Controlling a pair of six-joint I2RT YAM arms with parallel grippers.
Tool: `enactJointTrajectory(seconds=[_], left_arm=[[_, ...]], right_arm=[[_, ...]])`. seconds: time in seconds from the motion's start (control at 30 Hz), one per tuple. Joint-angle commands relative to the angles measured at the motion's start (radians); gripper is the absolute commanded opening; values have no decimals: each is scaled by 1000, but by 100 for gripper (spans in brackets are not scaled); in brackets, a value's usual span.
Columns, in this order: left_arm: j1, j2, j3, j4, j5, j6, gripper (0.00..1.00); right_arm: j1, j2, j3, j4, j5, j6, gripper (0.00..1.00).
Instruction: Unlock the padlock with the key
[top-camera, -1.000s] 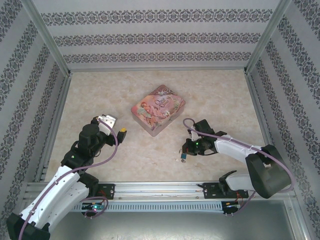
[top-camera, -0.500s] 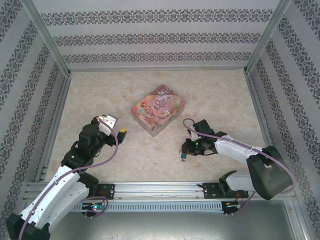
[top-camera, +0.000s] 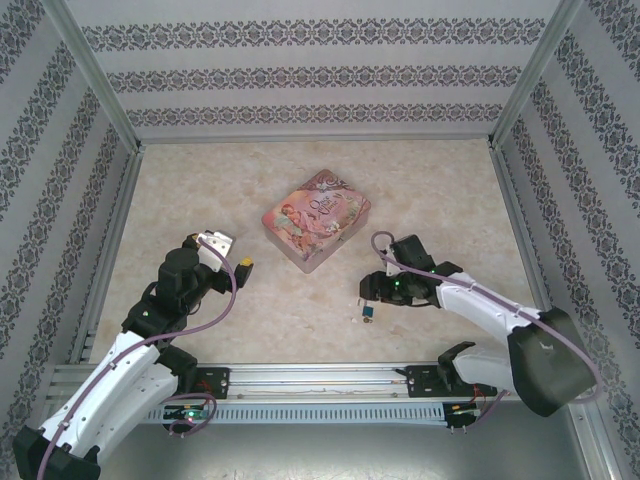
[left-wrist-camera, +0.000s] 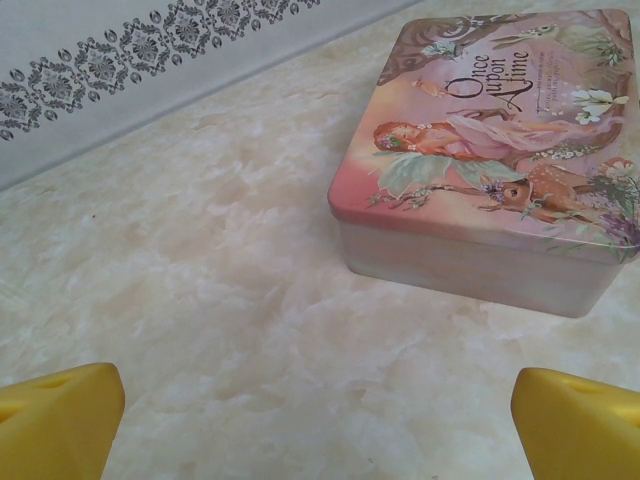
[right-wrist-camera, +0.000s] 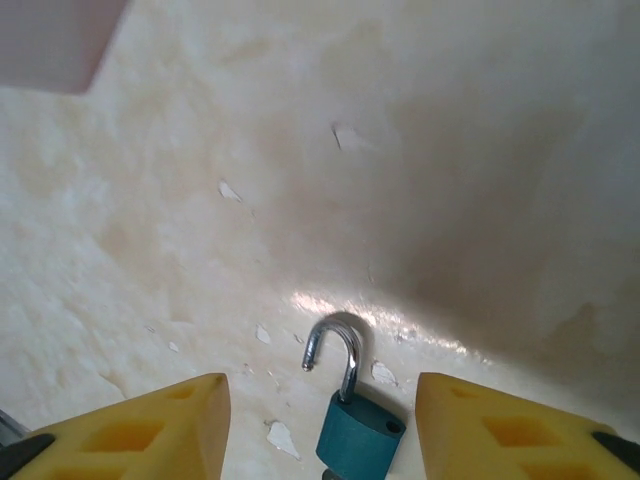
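Note:
The tiny teal padlock (right-wrist-camera: 358, 437) lies flat on the marble table between my right fingers. Its silver shackle (right-wrist-camera: 335, 345) stands swung out, one end free of the body. The right gripper (right-wrist-camera: 322, 405) is open, with a yellow pad (right-wrist-camera: 150, 430) on each side of the lock and touching nothing. From above, the padlock (top-camera: 368, 313) lies just in front of the right gripper (top-camera: 370, 292). A dark bit at the lock's lower end is cut off by the frame, so I cannot tell whether it is the key. The left gripper (left-wrist-camera: 320, 420) is open and empty, well away at the left (top-camera: 231, 253).
The pink illustrated tin (top-camera: 315, 217) sits mid-table, also ahead of the left wrist (left-wrist-camera: 490, 150). Patterned walls and metal rails (top-camera: 105, 270) enclose the table. Bare marble (top-camera: 440, 200) lies behind the right arm.
The right arm has risen slightly, its gripper opening over the padlock, which stays on the table. The left arm has not moved.

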Motion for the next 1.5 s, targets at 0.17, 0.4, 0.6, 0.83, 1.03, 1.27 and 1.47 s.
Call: enactJointTrajectory(seconds=[0.17,0.4,0.6,0.83,1.03,1.27,1.47], left_arm=[[7,-13,-10,-19,4,29,99],[8,-13,-9,-27,0,29,99],[8,-13,-9,-27,-1,30,99],[8,-10,-11,-24,-3,31,99],[8,-7,-14,-21,-13,30,99],[8,15,-17,-6,-64,17,99],[8,30,-21,-2,-61,13,99]], right_arm=[[-98,-132,93,-55,175,-97,68],[-222,-156,179,-48,241,-204,79],[-308,-171,181,44,321,-289,98],[-363,-122,81,324,379,-412,98],[-369,-16,11,553,404,-446,98],[-373,121,-44,806,390,-496,98],[-375,215,-30,853,362,-537,98]])
